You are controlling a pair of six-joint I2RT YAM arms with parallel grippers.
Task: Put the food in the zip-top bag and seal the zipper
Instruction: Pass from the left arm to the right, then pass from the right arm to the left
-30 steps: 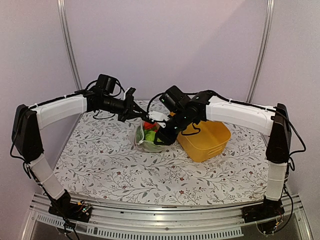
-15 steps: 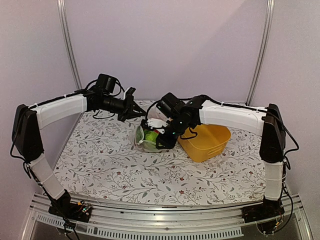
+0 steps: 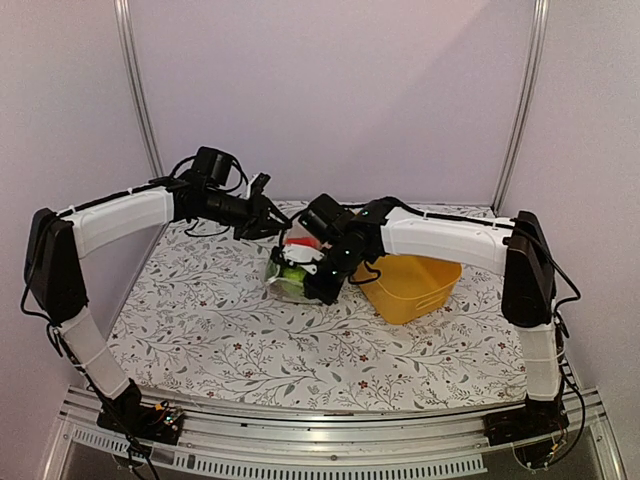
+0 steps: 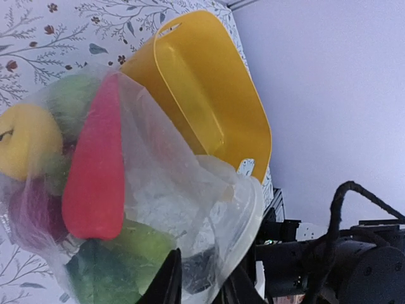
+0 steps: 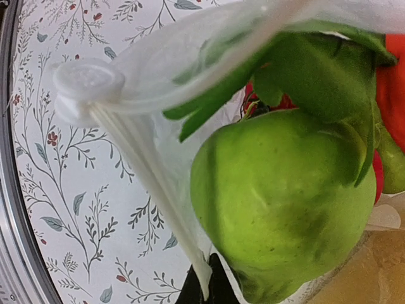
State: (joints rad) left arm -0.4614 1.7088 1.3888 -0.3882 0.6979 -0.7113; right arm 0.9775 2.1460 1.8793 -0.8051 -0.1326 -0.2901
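Food (image 3: 293,271) in bag (image 3: 279,287); tub (image 3: 412,287) just R, on table (image 3: 250,345).

Leaf-patterned table (image 3: 220,340) with yellow tub (image 3: 420,290) and, seemingly, zip-top bag (image 3: 285,283) on it.

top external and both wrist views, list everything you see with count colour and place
zip-top bag: 1, clear, mid table, left of the tub, holding the food
zipper: 1, whitish clear strip, along the bag's mouth
carrot: 1, orange-red, inside the bag
lemon: 1, yellow, inside the bag
green fruit: 1, light green, inside the bag, against the film
leafy pieces: count unclear, dark green, inside the bag
tub: 1, yellow, right of the bag
tablecloth: 1, white with a floral print, over the table
left gripper: 1, black, at the bag's edge, jaw state unclear
right gripper: 1, black, shut on the zipper
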